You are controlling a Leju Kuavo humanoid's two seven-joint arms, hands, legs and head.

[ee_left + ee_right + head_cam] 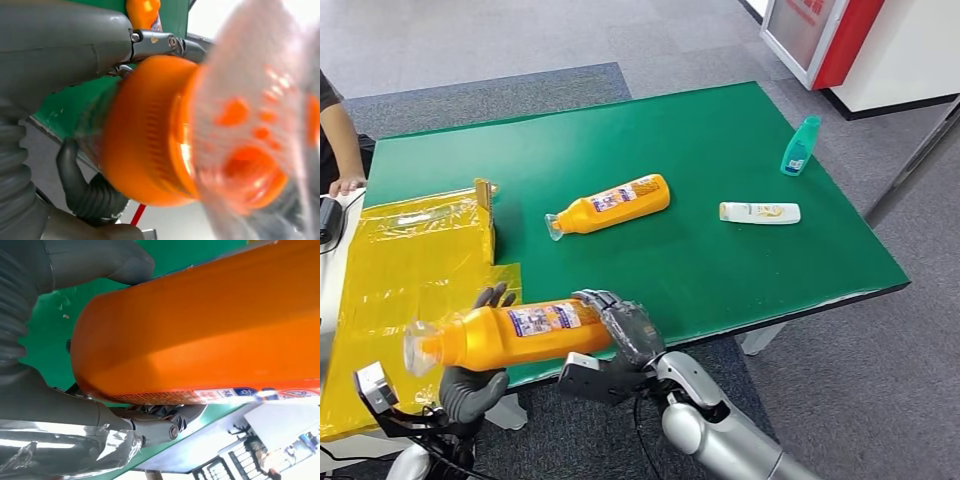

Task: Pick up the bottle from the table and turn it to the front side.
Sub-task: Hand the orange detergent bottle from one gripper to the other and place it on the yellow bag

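Held bottle (509,335) at lower left between both hands; second bottle (610,205) on table (712,130) centre; tube (760,212) right of it.

The head view looks forward and down from high on the robot onto a green table (712,150), taking in the far edge, grey floor beyond and both arms entering from below. The left wrist view sits very close behind the left hand (56,60), facing the clear-capped end of the held orange bottle (151,135), blurred by nearness. The right wrist view looks from equally close along that bottle's base end. All three views share this bottle and the green tabletop behind it.
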